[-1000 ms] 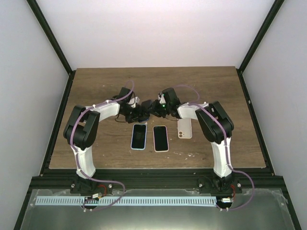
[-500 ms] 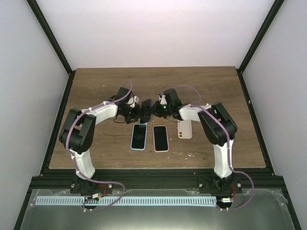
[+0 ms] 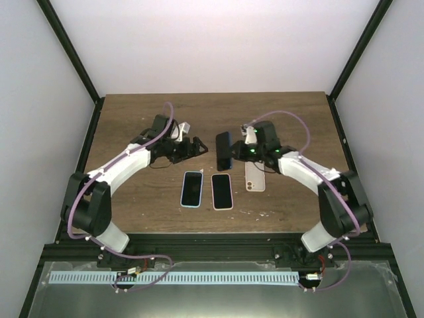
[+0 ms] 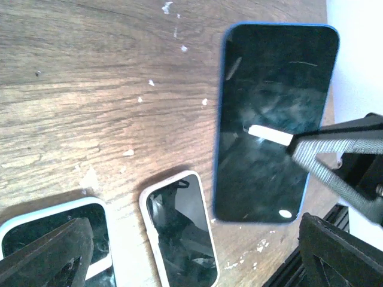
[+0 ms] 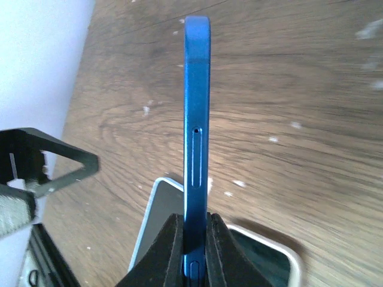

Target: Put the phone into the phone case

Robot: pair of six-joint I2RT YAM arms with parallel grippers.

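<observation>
**A:** Where is the phone?

**B:** The phone point(image 3: 224, 151) is up off the table point(image 3: 132, 126), standing on edge. The right gripper point(image 3: 233, 151) is clenched on it. In the right wrist view its fingers point(image 5: 170, 251) press the two flat faces near the middle, and the blue side rail runs straight up between them.

**A:** Which way does the screen face?

**B:** Toward the left gripper point(image 3: 194, 147). The left wrist view shows the glass dark and smudged inside its blue edge.

**A:** And that left gripper?

**B:** It is spread wide and grasping nothing. It sits near the phone on its left, apart from it.

**A:** What about the cases?

**B:** Three pieces lie flat on the wood, nearer the arm bases than the phone. A blue-rimmed case point(image 3: 191, 189) and a pink-rimmed case point(image 3: 222, 191) lie side by side, dark faces up, close but not touching. A white case point(image 3: 255, 177) lies to their right, back up, just beside the right arm.

**A:** Are they empty?

**B:** I cannot tell; the dark faces only give reflections
</observation>
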